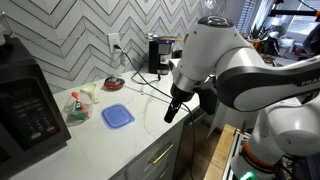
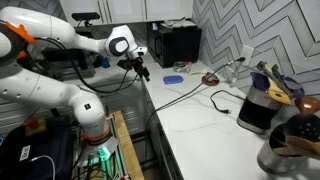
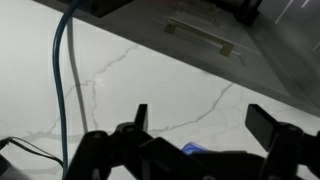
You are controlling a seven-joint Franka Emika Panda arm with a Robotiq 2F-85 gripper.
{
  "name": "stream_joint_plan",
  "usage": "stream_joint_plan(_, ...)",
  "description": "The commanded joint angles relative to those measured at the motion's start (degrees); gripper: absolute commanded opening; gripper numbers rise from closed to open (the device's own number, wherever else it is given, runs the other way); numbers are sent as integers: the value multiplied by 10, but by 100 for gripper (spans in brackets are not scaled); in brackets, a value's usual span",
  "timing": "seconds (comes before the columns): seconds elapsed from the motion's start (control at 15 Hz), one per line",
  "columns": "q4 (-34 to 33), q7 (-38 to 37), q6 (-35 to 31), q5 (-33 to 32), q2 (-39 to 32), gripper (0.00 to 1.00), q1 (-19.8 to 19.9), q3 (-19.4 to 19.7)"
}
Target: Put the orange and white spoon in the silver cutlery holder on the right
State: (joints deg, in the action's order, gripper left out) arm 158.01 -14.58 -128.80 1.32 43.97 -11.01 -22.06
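I am holding my gripper [image 3: 200, 125] spread open and empty over the counter [image 1: 140, 128] edge, since the orange and white spoon [image 1: 74, 99], apparently standing in the green cup [image 1: 76, 110] left of centre, is waiting well apart from the silver cutlery holder [image 2: 278, 158] at lower right.

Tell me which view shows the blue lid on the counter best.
An exterior view: the blue lid lies flat, whole and close. In an exterior view from farther off, the lid is a small patch. The wrist view catches only a blue sliver.
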Motion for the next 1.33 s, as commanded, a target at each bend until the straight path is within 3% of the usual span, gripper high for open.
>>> stream_joint_plan(0.0,4,-6,2,-9,-3,100,-9,9)
stream_joint_plan(0.47,-19,-92,-145,-16,-2,100,74,17)
stream_joint_plan(0.87,-26,-59,-287,4,-42,100,112,67)
stream_joint_plan(0.93,-27,-48,-301,13,-52,100,104,82)
stream_joint_plan(1.0,-22,-64,-274,1,-25,100,112,61)
stream_joint_plan(1.27,-23,-61,-279,1,-30,100,112,64)
